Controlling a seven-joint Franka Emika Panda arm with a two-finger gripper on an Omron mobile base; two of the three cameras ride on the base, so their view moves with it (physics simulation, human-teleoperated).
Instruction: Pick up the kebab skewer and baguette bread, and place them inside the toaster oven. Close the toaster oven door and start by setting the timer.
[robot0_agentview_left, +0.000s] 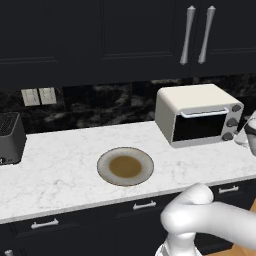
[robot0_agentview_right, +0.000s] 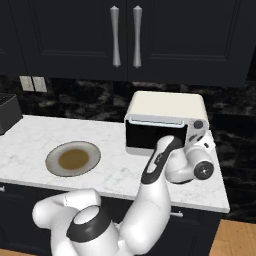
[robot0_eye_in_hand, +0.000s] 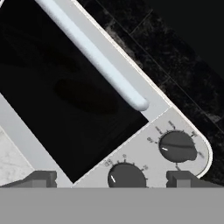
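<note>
Toaster oven standing at the right end of the white marble worktop, against the dark backsplash. Toaster oven door shut, glass black, nothing inside made out through it; pale bar handle running along its top edge. Tool parked just in front of the knob column, tips spread wide with nothing between them, straddling one dark knob cut by the frame bottom; a second knob beside it. Hand partly hidden behind the arm's own joints in the right base view, clipped at the edge in the left base view. Empty brown-centred plate mid-worktop. Black toaster cut off at left.
</note>
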